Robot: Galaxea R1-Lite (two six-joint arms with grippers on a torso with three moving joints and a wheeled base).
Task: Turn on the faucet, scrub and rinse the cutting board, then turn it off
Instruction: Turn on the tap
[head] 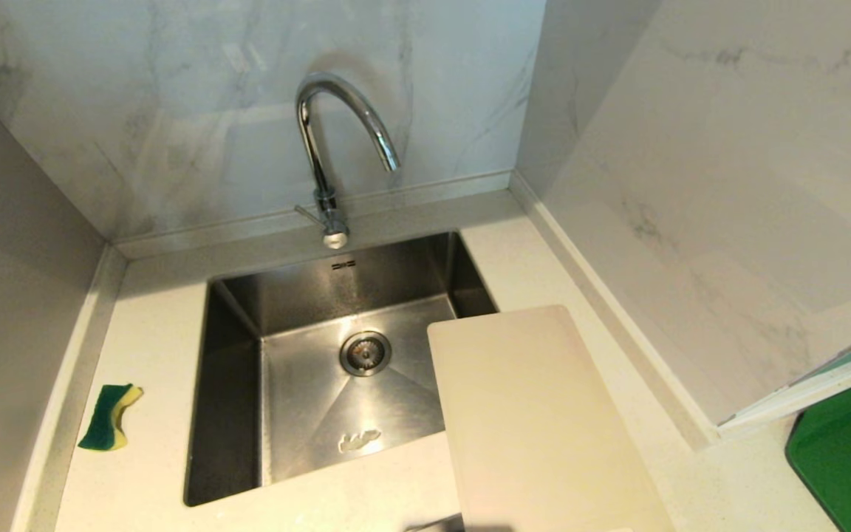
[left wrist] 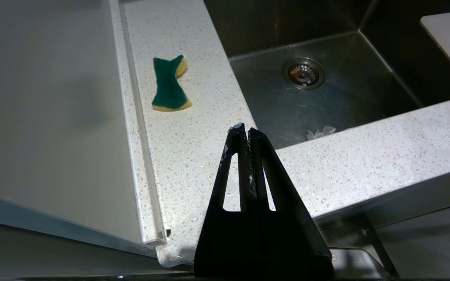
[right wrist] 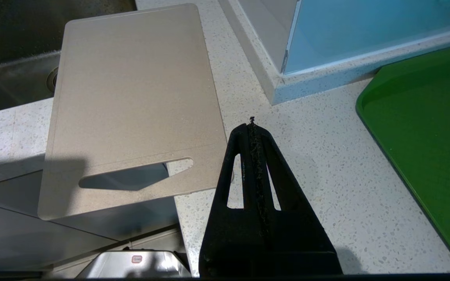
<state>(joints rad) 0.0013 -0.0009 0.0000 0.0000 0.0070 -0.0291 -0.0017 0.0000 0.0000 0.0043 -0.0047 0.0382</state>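
While both grippers, left (left wrist: 244,130) and right (right wrist: 251,127), hang pinched together and empty, the faucet (head: 326,159) stands beyond the sink (head: 233,384), nearer the left; the board (right wrist: 131,105) lies lengthwise beside the right.

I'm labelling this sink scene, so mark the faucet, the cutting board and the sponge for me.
faucet (head: 317,159): head view, on the upright chrome neck.
cutting board (right wrist: 131,89): right wrist view, on the flat middle of its top face.
sponge (left wrist: 167,88): left wrist view, on the green scouring side.
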